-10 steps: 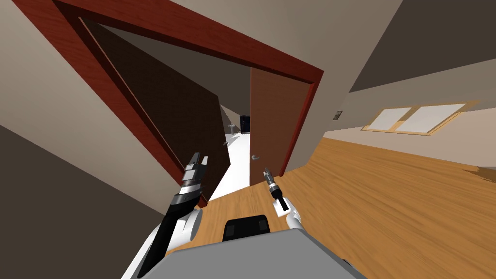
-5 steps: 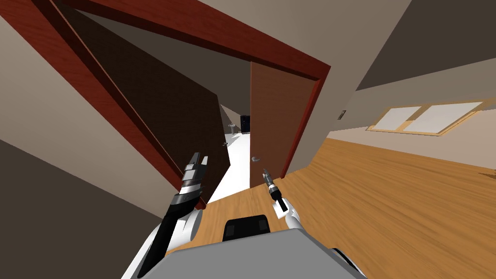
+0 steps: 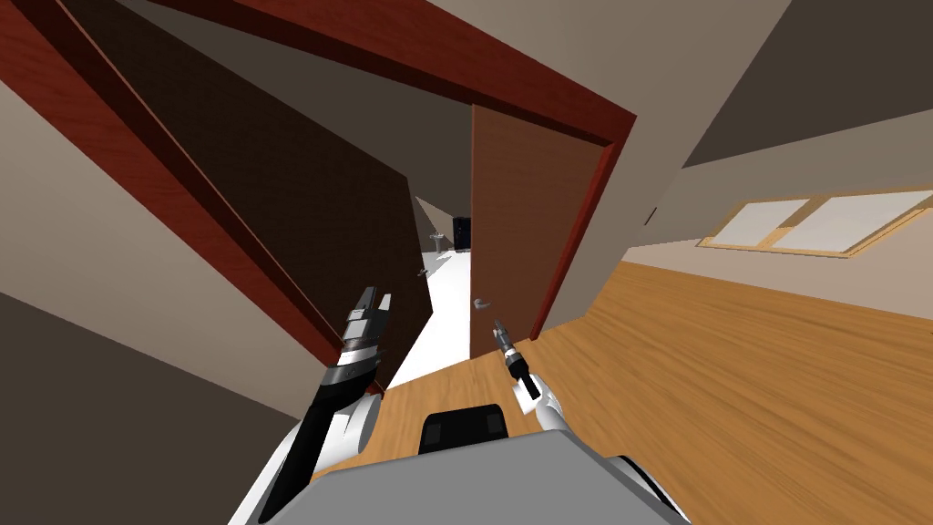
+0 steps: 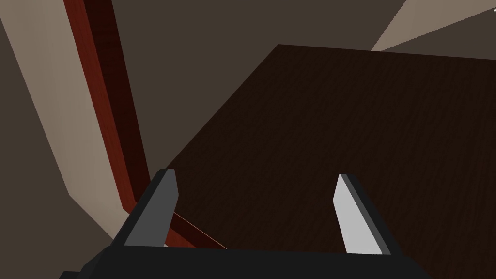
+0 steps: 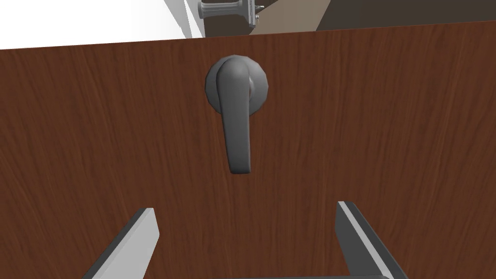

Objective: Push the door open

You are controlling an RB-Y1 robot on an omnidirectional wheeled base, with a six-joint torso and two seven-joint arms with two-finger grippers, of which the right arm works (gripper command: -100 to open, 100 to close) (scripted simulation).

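Observation:
A double door stands partly open in a red-brown frame. Its right leaf is reddish brown wood with a grey lever handle. My right gripper is just short of this leaf, below the handle. In the right wrist view the gripper is open, the lever handle lies a little beyond its fingertips, and the door leaf lies close behind. The dark left leaf is swung inward. My left gripper is raised near it, and the left wrist view shows that gripper open before the dark leaf.
A white floor runs through the gap between the leaves to a dark object far back. Wooden floor spreads to my right, below a window. Beige walls flank the frame on both sides.
I have moved forward toward the doorway, and the frame now spreads wider in the head view. My right gripper has come closer to the handle. Both grippers stay open.

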